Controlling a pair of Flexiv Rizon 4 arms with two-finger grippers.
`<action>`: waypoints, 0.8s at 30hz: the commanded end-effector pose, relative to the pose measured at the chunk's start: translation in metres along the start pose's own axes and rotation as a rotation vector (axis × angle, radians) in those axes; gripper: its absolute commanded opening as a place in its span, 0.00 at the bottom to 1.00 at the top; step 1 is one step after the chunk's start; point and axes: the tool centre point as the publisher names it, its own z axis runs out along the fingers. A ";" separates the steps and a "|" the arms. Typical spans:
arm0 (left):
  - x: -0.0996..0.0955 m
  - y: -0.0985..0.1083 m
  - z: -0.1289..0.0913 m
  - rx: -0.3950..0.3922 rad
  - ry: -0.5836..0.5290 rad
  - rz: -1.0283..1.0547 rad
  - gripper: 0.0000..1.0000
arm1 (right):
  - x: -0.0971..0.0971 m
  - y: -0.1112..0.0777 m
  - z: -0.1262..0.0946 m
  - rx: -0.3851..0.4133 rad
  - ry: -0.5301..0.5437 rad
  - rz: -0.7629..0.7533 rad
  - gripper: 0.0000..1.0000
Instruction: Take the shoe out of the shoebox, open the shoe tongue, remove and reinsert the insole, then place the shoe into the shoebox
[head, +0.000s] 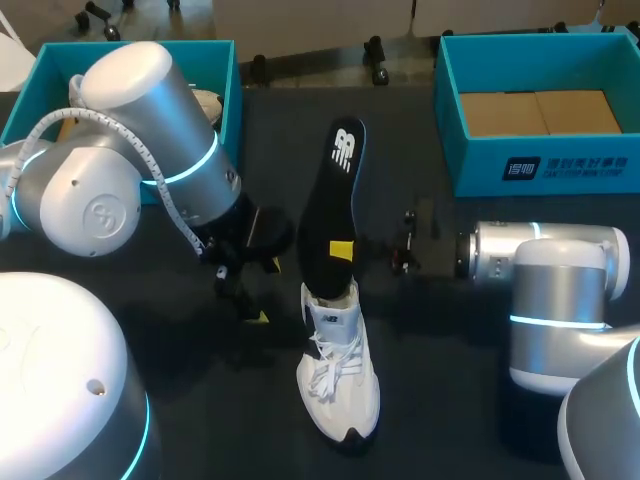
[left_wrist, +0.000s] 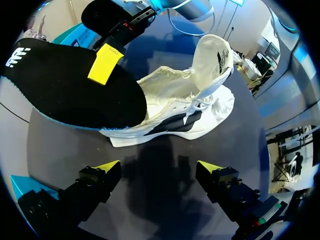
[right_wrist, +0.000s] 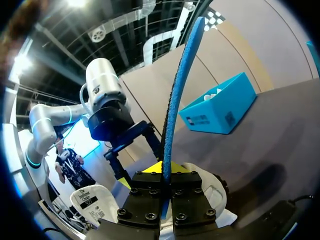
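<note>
A white sneaker stands on the dark table with its tongue pulled open. A black insole rises from its opening, lower end at the collar, and my right gripper is shut on it. In the right wrist view the insole's blue edge runs up from that gripper, with the sneaker below. My left gripper is open, left of the sneaker. From the left wrist its gripper holds nothing, and the sneaker and insole lie ahead of it.
A teal shoebox stands at the back left, partly hidden by my left arm. A second teal box with cardboard inside stands at the back right. Bare table lies in front of the sneaker.
</note>
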 end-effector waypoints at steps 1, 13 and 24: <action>0.002 0.001 -0.001 0.000 -0.003 0.000 1.00 | 0.001 0.001 -0.001 0.019 0.004 0.003 0.00; 0.002 0.001 -0.001 0.000 -0.003 0.000 1.00 | -0.001 -0.006 -0.009 0.047 0.032 0.017 0.00; 0.002 0.001 -0.001 0.000 -0.003 0.000 1.00 | -0.006 -0.012 -0.005 0.060 0.060 -0.008 0.00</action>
